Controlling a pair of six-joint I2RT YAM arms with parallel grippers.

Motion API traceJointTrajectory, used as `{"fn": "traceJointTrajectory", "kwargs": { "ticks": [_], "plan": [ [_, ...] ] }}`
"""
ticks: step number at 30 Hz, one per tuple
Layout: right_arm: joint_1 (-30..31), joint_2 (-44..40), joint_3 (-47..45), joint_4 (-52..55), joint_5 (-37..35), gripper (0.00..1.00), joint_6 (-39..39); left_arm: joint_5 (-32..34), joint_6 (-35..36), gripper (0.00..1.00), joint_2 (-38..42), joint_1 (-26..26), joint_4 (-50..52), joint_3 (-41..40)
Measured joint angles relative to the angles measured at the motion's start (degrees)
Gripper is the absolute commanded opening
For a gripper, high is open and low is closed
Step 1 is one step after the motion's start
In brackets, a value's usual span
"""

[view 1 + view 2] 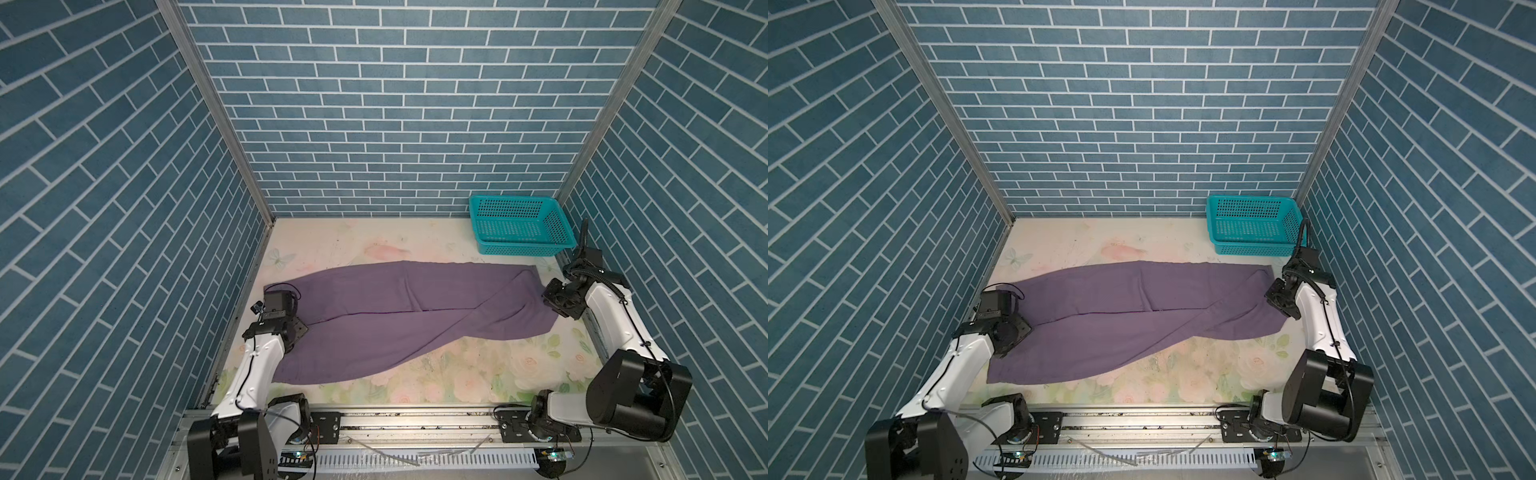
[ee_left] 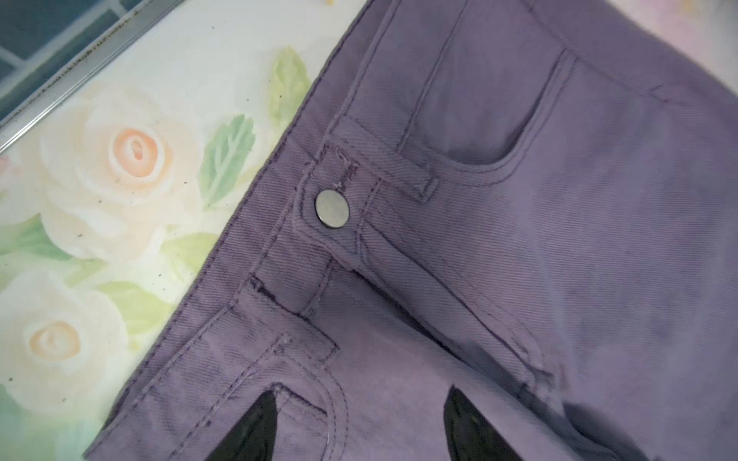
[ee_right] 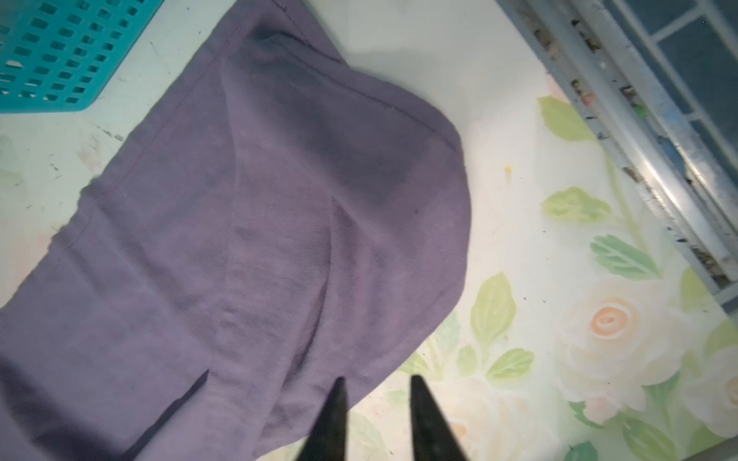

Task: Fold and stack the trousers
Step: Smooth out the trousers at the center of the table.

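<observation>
So the trousers (image 1: 374, 316) are laid out lengthwise across the flowery table (image 1: 457, 374), not folded yet. The waistband (image 2: 247, 255) is at the robot's left and the legs run off to its right, where they overlap, with one hem ending near the teal basket (image 1: 519, 224). The left gripper (image 2: 363, 423) sits right over the waist by a front pocket (image 2: 319, 403), a bit off from the button (image 2: 332, 208). Its fingers (image 2: 259, 423) are spread apart with cloth below and nothing pinched. The right gripper (image 3: 379, 419) hangs at the edge of the leg ends (image 3: 319, 199). Its fingertips (image 3: 429, 419) have just a narrow gap and bare table shows between them, so it's holding nothing. I'd guess the step is getting a grip at both ends for the first fold. My two cents: the left should bite the thick waistband through both layers, not just the pocket flap, and the right needs to open wider and catch both hems together — grab one leg only and the other will probably drag and twist. Lift evenly and steer clear of the basket.
</observation>
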State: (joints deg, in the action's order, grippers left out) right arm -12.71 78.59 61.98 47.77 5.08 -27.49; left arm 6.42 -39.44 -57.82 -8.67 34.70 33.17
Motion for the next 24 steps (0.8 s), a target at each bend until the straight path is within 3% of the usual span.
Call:
{"fn": "traceJointTrajectory", "kwargs": {
  "ticks": [4, 11, 14, 19, 24],
  "plan": [
    [0.2, 7.6, 2.4, -2.5, 3.0, 0.10, -0.1, -0.3, -0.1, 0.68, 2.9, 0.0, 1.7, 0.1],
    [3.3, 22.5, 13.4, -4.7, 2.3, 0.43, 1.0, -1.2, -0.3, 0.70, 0.6, 0.0, 1.9, -0.1],
    [4.8, 26.3, 18.7, -5.1, 1.5, 0.51, 1.3, -1.3, -0.4, 0.72, -1.2, 0.0, 1.6, -0.1],
    [6.4, 31.1, 25.5, -5.1, -2.0, 0.55, 1.2, -1.1, -0.4, 0.74, -2.5, 0.0, 1.4, -0.1],
    [6.8, 34.7, 27.1, -5.4, -5.2, 0.53, 1.2, -0.5, -0.1, 0.74, -2.6, 0.0, 0.7, -0.1]
  ]
}}
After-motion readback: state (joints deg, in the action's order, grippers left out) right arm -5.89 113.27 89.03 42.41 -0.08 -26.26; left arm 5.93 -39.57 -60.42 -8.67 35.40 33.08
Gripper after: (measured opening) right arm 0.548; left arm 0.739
